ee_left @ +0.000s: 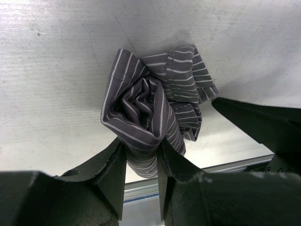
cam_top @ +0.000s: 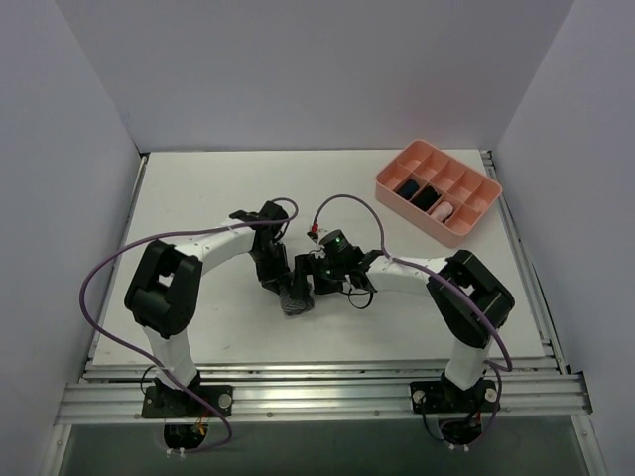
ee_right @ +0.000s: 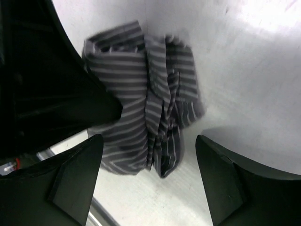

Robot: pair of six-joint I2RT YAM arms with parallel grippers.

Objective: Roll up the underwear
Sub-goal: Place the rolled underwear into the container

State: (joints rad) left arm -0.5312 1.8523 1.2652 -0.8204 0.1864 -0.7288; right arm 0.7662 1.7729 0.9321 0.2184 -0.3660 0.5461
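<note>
The underwear point(cam_top: 295, 297), at mid-front of the table point(cam_top: 198, 198), looks mostly rolled into a loose bundle, with the left gripper point(ee_left: 141, 162) pinching its near end and the right gripper point(ee_right: 148, 160) straddling it wide open and empty; tightening probably remains.

The left arm point(cam_top: 164, 288) and the right arm point(cam_top: 471, 293) had white links and black joints, each with a looping purple cable point(cam_top: 85, 283). The left gripper point(ee_left: 141, 150) had matt black fingers point(ee_left: 110, 179).
</note>
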